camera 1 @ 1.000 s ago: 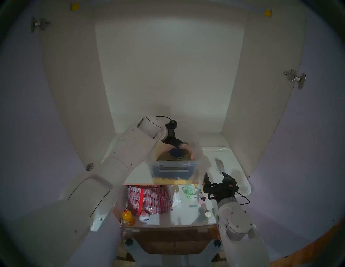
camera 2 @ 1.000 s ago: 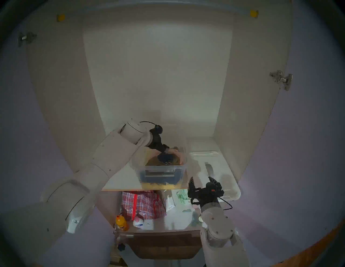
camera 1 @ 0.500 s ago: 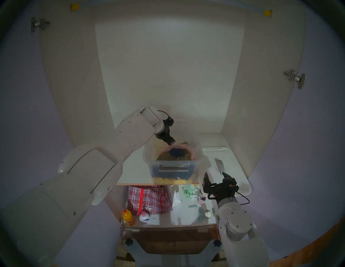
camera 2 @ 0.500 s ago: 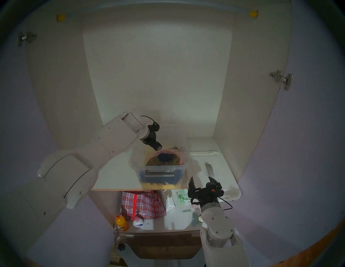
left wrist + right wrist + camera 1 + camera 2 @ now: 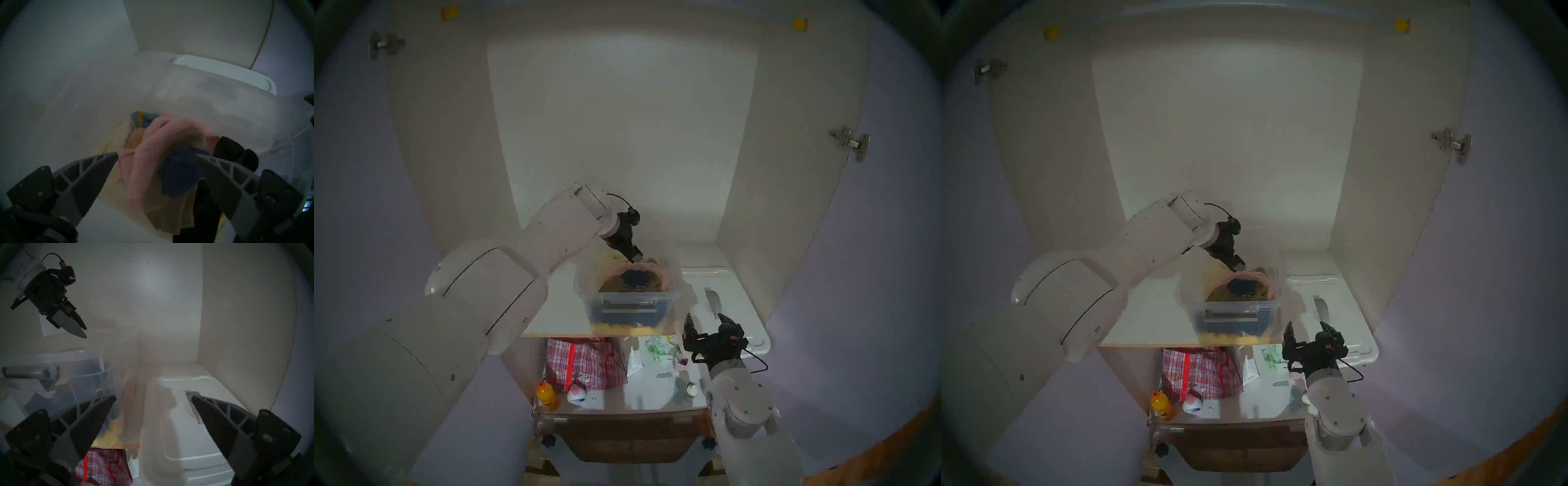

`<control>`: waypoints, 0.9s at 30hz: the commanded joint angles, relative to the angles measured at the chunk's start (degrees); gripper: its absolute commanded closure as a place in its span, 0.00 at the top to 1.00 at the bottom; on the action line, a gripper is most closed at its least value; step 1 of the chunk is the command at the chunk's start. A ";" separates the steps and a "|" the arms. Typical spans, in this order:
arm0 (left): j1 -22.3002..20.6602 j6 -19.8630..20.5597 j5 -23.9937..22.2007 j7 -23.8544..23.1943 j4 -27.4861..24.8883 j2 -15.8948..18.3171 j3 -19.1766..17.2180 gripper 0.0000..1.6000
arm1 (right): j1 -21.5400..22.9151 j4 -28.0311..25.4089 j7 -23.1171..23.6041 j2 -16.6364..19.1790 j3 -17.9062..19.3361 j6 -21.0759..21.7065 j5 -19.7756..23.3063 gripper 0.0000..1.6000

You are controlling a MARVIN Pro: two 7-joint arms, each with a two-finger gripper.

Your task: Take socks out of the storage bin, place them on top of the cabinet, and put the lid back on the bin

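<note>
The clear storage bin (image 5: 629, 307) stands open on the white cabinet shelf (image 5: 558, 312). The navy socks (image 5: 634, 276) lie balled on top of its contents, between a pink garment (image 5: 667, 271) and an olive-brown one (image 5: 612, 286). My left gripper (image 5: 637, 259) hangs open just above the bin's back rim. In the left wrist view the socks (image 5: 180, 171) lie below and between its spread fingers, untouched. The white lid (image 5: 733, 305) lies flat on the shelf right of the bin. My right gripper (image 5: 704, 320) is open and empty over the lid's front left part (image 5: 186, 429).
The cabinet's side walls close in the shelf on both sides. Below the shelf edge a lower shelf holds a red plaid bag (image 5: 585, 363), an orange bottle (image 5: 547, 395), a white bottle (image 5: 577, 395) and plastic bags (image 5: 653, 366).
My left gripper was already above the bin a second ago. It stayed at about the same height and shifted slightly right. The right arm stayed still.
</note>
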 commanded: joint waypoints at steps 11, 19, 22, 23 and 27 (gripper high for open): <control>-5.52 -5.87 5.53 -7.19 4.85 -3.49 10.78 1.00 | 0.47 -1.53 0.01 -0.02 0.02 -0.31 0.04 1.00; -6.05 -7.27 5.34 -3.04 8.93 -6.40 9.98 1.00 | 0.52 -1.45 0.01 -0.02 0.02 -0.34 0.04 1.00; -5.87 -7.10 5.72 -1.06 10.05 -7.24 10.19 1.00 | 0.52 -1.44 0.01 -0.02 0.02 -0.34 0.04 1.00; -5.82 -7.45 5.57 -0.83 10.24 -7.35 10.15 1.00 | 0.53 -1.43 0.01 -0.02 0.02 -0.34 0.04 1.00; -5.74 -8.22 6.64 -1.47 11.85 -8.32 11.61 1.00 | 0.54 -1.40 0.00 -0.02 0.02 -0.35 0.03 1.00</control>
